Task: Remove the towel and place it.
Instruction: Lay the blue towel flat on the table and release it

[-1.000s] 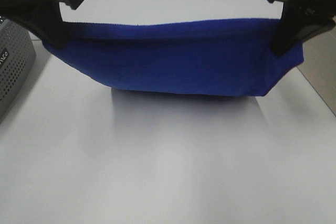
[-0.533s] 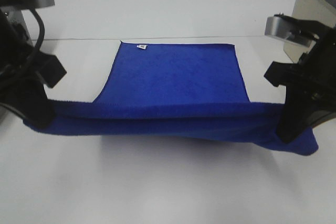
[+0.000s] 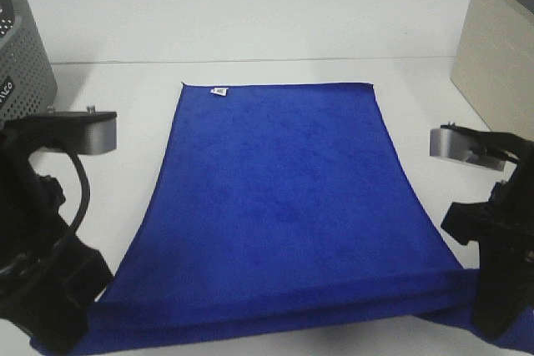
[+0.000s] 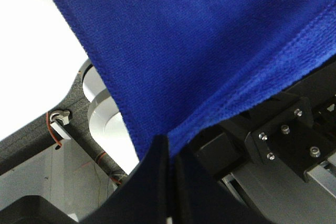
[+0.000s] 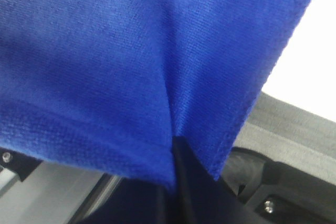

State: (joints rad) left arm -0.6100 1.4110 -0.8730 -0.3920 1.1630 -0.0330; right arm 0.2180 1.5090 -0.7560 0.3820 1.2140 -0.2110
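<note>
A: Where is the towel (image 3: 284, 198) at this moment?

B: It is spread on the white tabletop (image 3: 250, 31), just beside the grey basket (image 3: 21, 56), but it does not touch the basket. The part level with the basket lies flat. The small white tag (image 3: 219, 91) sits at the far corner that is nearer to the basket.

A: And the edge on the robot's side?

B: That edge is doubled into a thick band, and the band runs from one gripper to the other.

A: How does the left gripper (image 4: 169, 153) stand?

B: It is at the corner on the basket's side. Its black fingers (image 4: 152, 182) are pressed together on the cloth, and the blue fabric comes out from between them.

A: And the right gripper (image 5: 176, 153)?

B: It is at the corner away from the basket. Its fingers (image 5: 197, 192) are also clamped on the towel, and the fabric gathers into a crease at their tips.

A: Is there another thing?

B: Yes, a beige box (image 3: 501, 47) stands across the towel from the basket, apart from the cloth.
</note>
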